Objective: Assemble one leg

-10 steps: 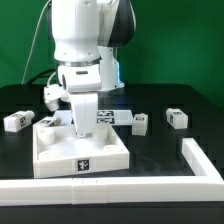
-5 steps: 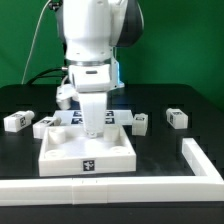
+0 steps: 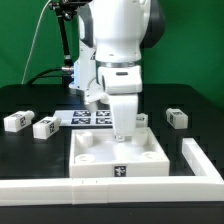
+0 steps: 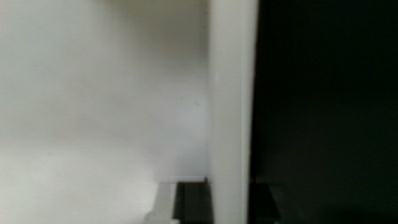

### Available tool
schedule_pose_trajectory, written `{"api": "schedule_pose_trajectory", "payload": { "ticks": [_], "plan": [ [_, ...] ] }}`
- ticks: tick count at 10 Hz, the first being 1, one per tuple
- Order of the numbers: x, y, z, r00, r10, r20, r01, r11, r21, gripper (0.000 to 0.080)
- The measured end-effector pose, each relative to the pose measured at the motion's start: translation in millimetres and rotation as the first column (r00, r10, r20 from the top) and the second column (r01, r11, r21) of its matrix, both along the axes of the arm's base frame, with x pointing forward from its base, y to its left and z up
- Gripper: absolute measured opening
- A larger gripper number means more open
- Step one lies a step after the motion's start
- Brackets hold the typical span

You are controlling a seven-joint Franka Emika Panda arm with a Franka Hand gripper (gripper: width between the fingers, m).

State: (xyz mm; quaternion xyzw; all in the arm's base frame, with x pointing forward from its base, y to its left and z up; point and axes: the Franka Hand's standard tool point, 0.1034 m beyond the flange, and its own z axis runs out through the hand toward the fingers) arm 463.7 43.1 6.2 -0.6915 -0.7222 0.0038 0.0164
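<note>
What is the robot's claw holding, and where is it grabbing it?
The claw seems to pinch the big flat white square panel by its far rim.

Fingers (image 3: 122, 124): the tips blend into the white panel (image 3: 95, 168), but they are nearly closed on its rim. A leg (image 3: 143, 121) just beside them is partly covered. The marker board (image 3: 88, 117) toward the counter (image 3: 195, 100) far edge is half hidden behind the arm (image 3: 120, 45), its tags too small to read. The arm's top is cut off. The white rail (image 3: 60, 188) along the counter's near edge is cut off. The wrist view is all blur: a pale surface (image 4: 98, 100) and a dark band (image 4: 329, 100), unidentifiable.
</note>
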Motion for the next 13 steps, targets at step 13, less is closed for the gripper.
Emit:
{"api": "schedule_pose_trajectory", "payload": {
  "ticks": [13],
  "plan": [
    [38.1,37.7,0.2,0.998,-0.055,0.015,0.055,0.998,-0.002,0.0168]
  ]
}}
